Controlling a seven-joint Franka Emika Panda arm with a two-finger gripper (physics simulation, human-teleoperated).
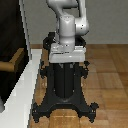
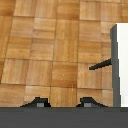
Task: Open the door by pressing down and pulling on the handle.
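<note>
The door [image 1: 10, 30] is a tall, very dark panel at the exterior view's left, edged by a white frame [image 1: 30, 75]. The tan-brown handle [image 1: 13, 60] juts from the panel with a bent elbow. The arm [image 1: 67, 25] rises from its pedestal and leaves the top of the picture, so the gripper is hidden there. In the wrist view my gripper [image 2: 63, 103] shows two dark fingertips [image 2: 37, 103] set apart with nothing between them, above the wood floor. The white frame [image 2: 122, 45] stands off to one side, with a thin dark bar [image 2: 100, 64] jutting from it, apart from the fingers.
The black robot pedestal [image 1: 65, 85] with its spread feet stands on the wooden parquet floor [image 1: 107, 70], close beside the white frame. A pale grey wall [image 1: 107, 20] is behind.
</note>
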